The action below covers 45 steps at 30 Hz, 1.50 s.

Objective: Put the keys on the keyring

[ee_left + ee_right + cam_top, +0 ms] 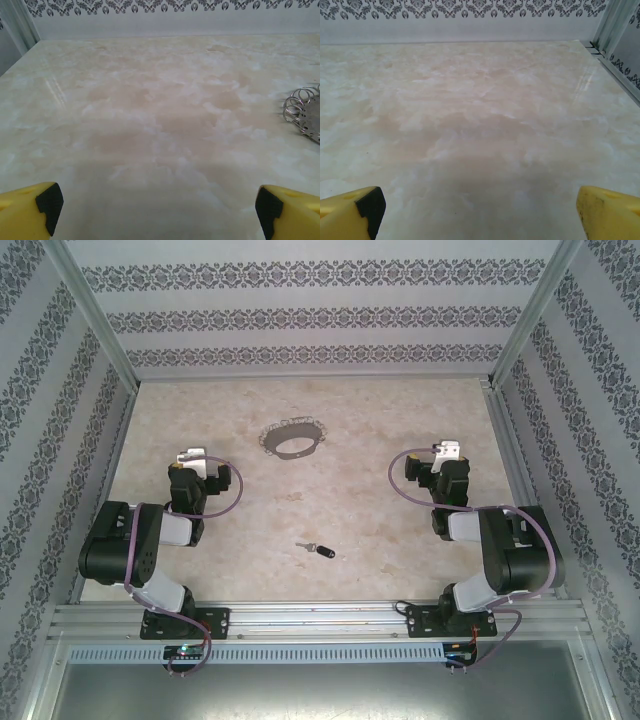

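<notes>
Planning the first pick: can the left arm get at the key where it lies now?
Probably yes. The key lies alone on the bare table, near its front edge, with nothing covering it. The left gripper is open but points away from it, so it would have to pull back and swing inward.

The keyring (301, 113) runs off the left wrist view's right edge; the key (317, 549) looks tiny, detail lost.

I can read no text, label, brand or number anywhere; the wall (320, 300) bands are plain ornament.
</notes>
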Motion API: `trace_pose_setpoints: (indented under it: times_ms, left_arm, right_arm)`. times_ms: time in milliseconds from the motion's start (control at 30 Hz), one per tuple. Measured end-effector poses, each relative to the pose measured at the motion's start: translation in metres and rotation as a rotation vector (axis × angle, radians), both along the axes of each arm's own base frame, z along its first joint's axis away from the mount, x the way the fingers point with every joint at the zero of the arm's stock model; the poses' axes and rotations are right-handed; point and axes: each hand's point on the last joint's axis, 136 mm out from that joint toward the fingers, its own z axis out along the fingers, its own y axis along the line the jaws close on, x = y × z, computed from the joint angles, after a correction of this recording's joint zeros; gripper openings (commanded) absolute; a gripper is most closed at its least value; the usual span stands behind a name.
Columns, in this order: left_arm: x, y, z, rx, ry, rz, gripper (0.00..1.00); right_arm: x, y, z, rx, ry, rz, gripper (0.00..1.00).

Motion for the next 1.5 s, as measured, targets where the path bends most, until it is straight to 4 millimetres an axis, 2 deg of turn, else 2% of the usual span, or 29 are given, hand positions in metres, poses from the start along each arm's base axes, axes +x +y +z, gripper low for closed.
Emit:
trace_pose_setpoints:
  times_ms: [700, 867, 933, 1067, 1167, 1267, 1333, 1367, 1433, 1500]
  left_arm:
    - [0.0, -0.001, 0.0, -0.003, 0.0, -0.003, 1.0]
    - [-0.009, 0.0, 0.0, 0.003, 0.001, 0.007, 1.0]
    - [-0.012, 0.002, 0.013, 0.006, -0.011, 0.016, 1.0]
    - [-0.011, 0.004, 0.062, 0.007, -0.085, 0.031, 1.0]
    - [-0.006, 0.004, 0.096, -0.012, -0.127, 0.039, 1.0]
    - [-0.006, 0.001, 0.108, -0.065, -0.11, 0.033, 1.0]
    - [-0.006, -0.004, 0.106, -0.112, -0.074, 0.025, 1.0]
    - [-0.007, -0.007, 0.103, -0.141, -0.052, 0.019, 1.0]
    - [-0.008, -0.016, 0.097, -0.197, -0.011, 0.003, 1.0]
    - [-0.01, -0.026, 0.092, -0.256, 0.024, -0.015, 1.0]
  right_arm:
    - [0.0, 0.003, 0.0, 0.007, 0.001, 0.017, 0.98]
    - [-0.003, 0.006, 0.002, 0.013, 0.025, 0.034, 0.98]
    - [-0.003, 0.003, 0.016, 0.008, 0.028, 0.018, 0.98]
    - [-0.002, -0.004, 0.073, 0.051, -0.066, -0.041, 0.98]
    - [-0.005, -0.01, 0.113, 0.173, -0.139, -0.091, 0.98]
    - [-0.008, -0.012, 0.134, 0.313, -0.174, -0.099, 0.98]
    - [-0.007, -0.004, 0.135, 0.378, -0.155, -0.08, 0.98]
    - [-0.005, 0.007, 0.131, 0.404, -0.126, -0.055, 0.98]
    - [0.0, 0.034, 0.118, 0.424, -0.055, 0.01, 0.96]
    - [0.005, 0.072, 0.098, 0.432, 0.047, 0.099, 0.91]
